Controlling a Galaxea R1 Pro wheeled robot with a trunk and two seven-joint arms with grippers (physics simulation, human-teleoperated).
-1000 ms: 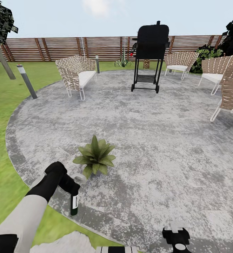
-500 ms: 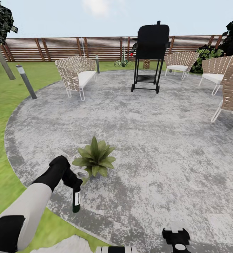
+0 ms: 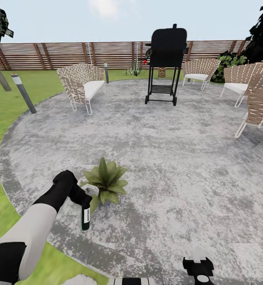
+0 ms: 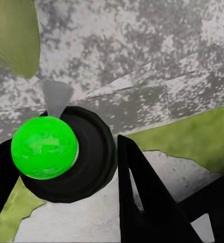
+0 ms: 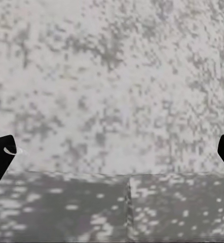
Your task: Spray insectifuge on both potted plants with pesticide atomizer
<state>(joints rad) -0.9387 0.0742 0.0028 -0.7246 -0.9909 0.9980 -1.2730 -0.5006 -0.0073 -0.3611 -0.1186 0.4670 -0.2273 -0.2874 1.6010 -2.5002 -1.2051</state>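
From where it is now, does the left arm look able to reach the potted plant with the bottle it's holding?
Probably yes. The left gripper holds the pesticide atomizer right beside the potted plant, with nothing between them on the patio.

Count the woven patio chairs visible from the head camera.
4. One woven chair at the patio's left, one behind the grill, and two at the right edge, and, overlapping; more may sit outside the frame.

The round grey paved patio (image 3: 179, 166) carries a potted plant (image 3: 104, 180) just beyond the left claw (image 3: 84, 200); farther off stand a black grill (image 3: 165, 63) and woven chairs (image 3: 80, 82).
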